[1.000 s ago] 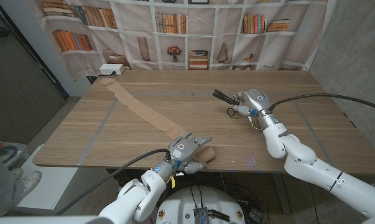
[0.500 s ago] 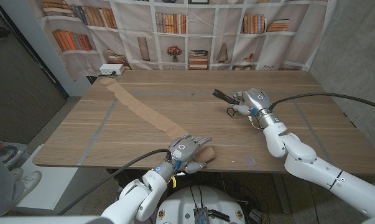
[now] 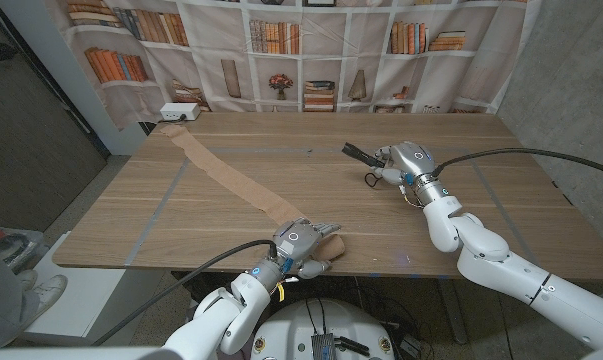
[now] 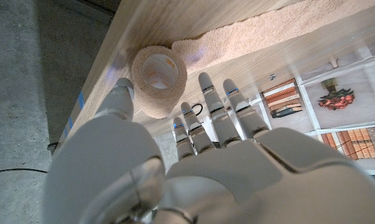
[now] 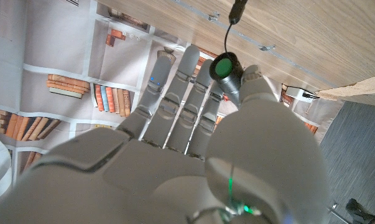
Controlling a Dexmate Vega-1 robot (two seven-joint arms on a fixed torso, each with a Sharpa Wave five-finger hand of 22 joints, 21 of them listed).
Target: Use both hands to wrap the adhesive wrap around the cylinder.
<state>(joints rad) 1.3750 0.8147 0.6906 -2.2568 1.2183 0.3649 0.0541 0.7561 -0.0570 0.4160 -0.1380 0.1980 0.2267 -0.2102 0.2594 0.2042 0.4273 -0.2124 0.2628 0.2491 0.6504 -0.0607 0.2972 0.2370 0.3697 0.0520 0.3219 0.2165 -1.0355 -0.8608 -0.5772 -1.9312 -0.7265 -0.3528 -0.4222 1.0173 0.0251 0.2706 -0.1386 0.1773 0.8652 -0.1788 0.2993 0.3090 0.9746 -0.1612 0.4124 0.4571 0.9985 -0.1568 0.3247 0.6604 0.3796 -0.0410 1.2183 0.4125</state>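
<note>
A tan roll of adhesive wrap (image 3: pixel 331 250) lies at the table's front edge, its open core facing the left wrist camera (image 4: pixel 158 71). From it a tan unrolled strip (image 3: pixel 226 177) runs across the table to the far left. My left hand (image 3: pixel 301 243) hovers over the roll with fingers extended and apart; the thumb (image 4: pixel 119 98) is close beside the roll, not gripping it. At mid-right, my right hand (image 3: pixel 409 164) holds a thin dark cylinder (image 3: pixel 357 152) between thumb and fingers. Its green end (image 5: pixel 223 66) shows in the right wrist view.
A small white box (image 3: pixel 176 113) stands at the far left corner by the strip's end. The wooden table (image 3: pixel 281 150) has a bookshelf-print curtain behind it. A person's leg and shoe (image 3: pixel 26 285) are on the floor at the left.
My left hand's fingers have drawn in a little and dipped toward the roll. The right hand and the cylinder have not moved.
</note>
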